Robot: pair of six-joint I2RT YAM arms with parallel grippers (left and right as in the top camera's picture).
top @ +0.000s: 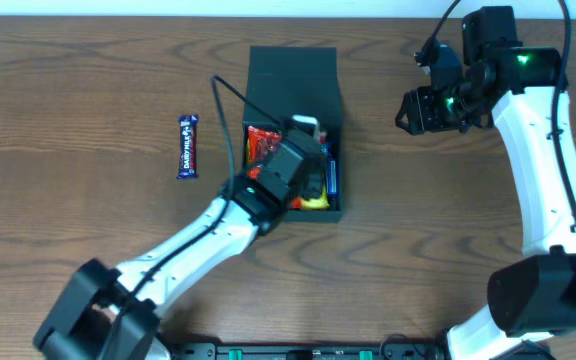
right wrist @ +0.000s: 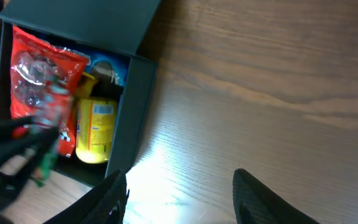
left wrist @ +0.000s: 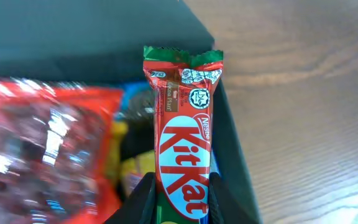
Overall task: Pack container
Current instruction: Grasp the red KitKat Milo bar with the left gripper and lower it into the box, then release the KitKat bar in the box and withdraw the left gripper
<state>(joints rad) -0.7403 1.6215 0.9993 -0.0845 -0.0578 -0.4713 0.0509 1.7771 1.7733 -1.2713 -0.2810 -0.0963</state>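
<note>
The container (top: pixel 293 72) is a dark box with its flap lid open at the back of the table; it also shows in the left wrist view (left wrist: pixel 73 31) and the right wrist view (right wrist: pixel 135 93). Inside lie a red snack bag (right wrist: pixel 39 74), a yellow packet (right wrist: pixel 95 130) and a blue packet (right wrist: pixel 104 65). My left gripper (top: pixel 303 165) is over the box, shut on a red KitKat bar (left wrist: pixel 185 143) held above the contents. My right gripper (top: pixel 423 110) is open and empty, above bare table right of the box.
A Dairy Milk chocolate bar (top: pixel 187 146) lies on the wooden table (top: pixel 448 220) left of the box. A black cable (top: pixel 230 95) runs from the left arm over the box's left side.
</note>
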